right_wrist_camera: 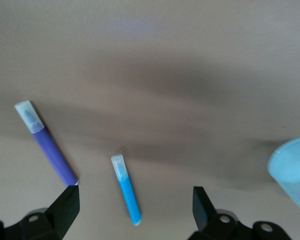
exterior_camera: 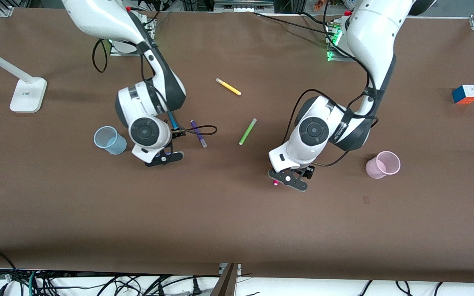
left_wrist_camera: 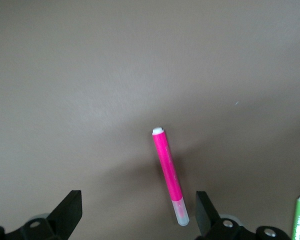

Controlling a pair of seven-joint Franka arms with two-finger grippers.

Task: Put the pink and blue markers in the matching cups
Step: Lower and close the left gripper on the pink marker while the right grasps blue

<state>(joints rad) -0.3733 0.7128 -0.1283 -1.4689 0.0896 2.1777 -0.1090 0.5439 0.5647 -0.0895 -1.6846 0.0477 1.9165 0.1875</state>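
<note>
1. The table [exterior_camera: 228,213] has a matt brown cover, cloth-like
2. The pink cup [exterior_camera: 382,164] and blue cup [exterior_camera: 110,140] look like translucent plastic
3. The pink marker [left_wrist_camera: 170,175] and blue marker [right_wrist_camera: 127,190] have smooth plastic bodies with frosted caps
4. Arm shells are glossy white; the left gripper [left_wrist_camera: 135,215] fingers are matt black

a brown table [exterior_camera: 228,213] fills the scene, a white lamp base [exterior_camera: 28,95] at the right arm's end, a colourful puzzle cube [exterior_camera: 465,94] at the left arm's end, cables [exterior_camera: 97,283] trailing below its near edge.
</note>
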